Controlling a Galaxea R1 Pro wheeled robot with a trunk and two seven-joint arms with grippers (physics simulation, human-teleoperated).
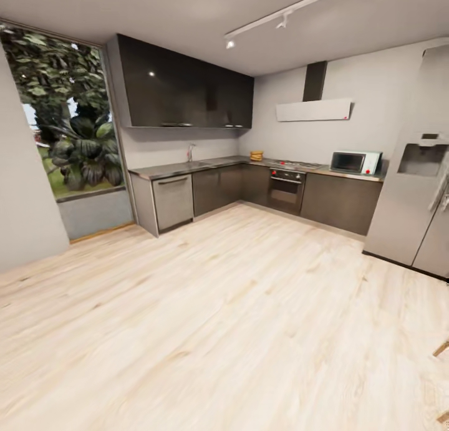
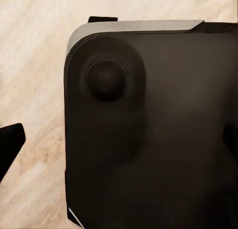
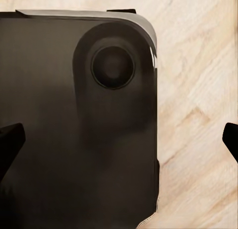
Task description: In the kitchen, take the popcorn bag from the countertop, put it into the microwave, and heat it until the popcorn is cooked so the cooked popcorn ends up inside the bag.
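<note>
From the head camera, the robot stands well back on the pale wood floor (image 1: pixel 237 306), facing an L-shaped kitchen. The microwave (image 1: pixel 355 163) sits on the countertop (image 1: pixel 187 167) at the right end, between the gas hob (image 1: pixel 296 164) and the tall steel fridge (image 1: pixel 415 194). Its door looks closed from here, though it is small at this range. A small tan thing (image 1: pixel 256 155) stands on the counter in the corner, just beside the hob; it may be the popcorn bag, but it is too small to be sure. Below the hob is the dark built-in oven (image 1: pixel 286 191). A sink tap (image 1: pixel 191 151) rises further along the left run of counter, under dark wall cabinets (image 1: pixel 187 91), and a big window (image 1: pixel 62 113) shows greenery.

In the left wrist view, the camera looks down on the robot's own dark base (image 2: pixel 158 129) over the floor. The left gripper (image 2: pixel 121 144) has its dark fingertips (image 2: pixel 10 144) at the far edges of the picture, spread wide, with nothing between them.

The right wrist view matches it: the right gripper (image 3: pixel 121 142) is spread wide and empty above the base.

I judge the task is at the approach step, nothing picked up yet. Next the robot must drive across to the corner counter and get within arm's reach of the bag.
</note>
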